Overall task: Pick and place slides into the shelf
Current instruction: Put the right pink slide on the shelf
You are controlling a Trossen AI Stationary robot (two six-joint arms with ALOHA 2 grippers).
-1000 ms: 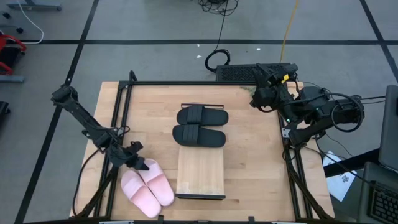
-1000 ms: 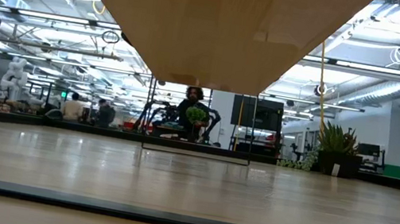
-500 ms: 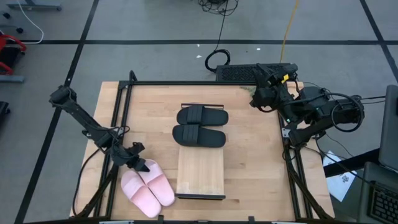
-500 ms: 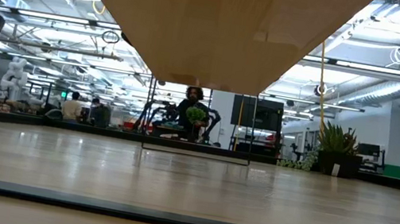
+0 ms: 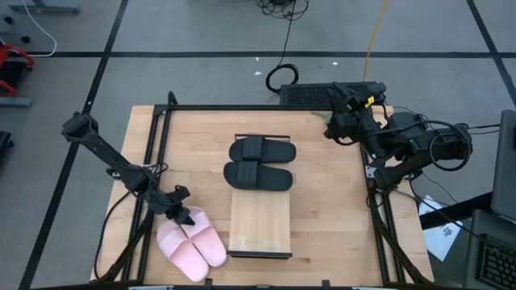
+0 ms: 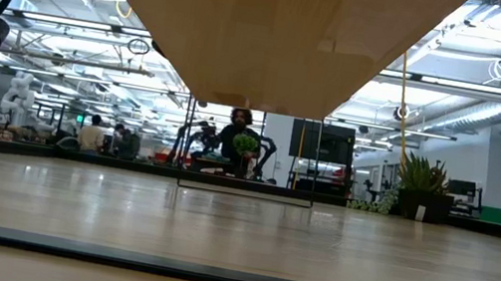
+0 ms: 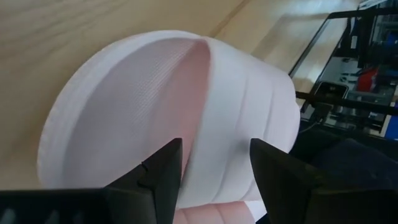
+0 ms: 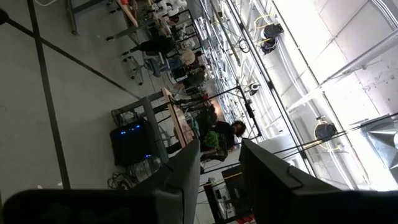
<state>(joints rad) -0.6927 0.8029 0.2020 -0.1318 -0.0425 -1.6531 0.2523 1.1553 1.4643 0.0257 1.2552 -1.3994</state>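
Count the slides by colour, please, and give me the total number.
Black slides: 2, on the shelf.
Pink slides: 2, on the table beside the shelf.
Total: 4 slides.

Grey floor (image 5: pixel 201 32) with black lines; bright workshop beyond, potted plant (image 6: pixel 423 178).

You get even, bright overhead light, soft shadows beside the black slides (image 5: pixel 259 163), window glare washing the room beyond, pink slide (image 7: pixel 168 118) blurred up close.
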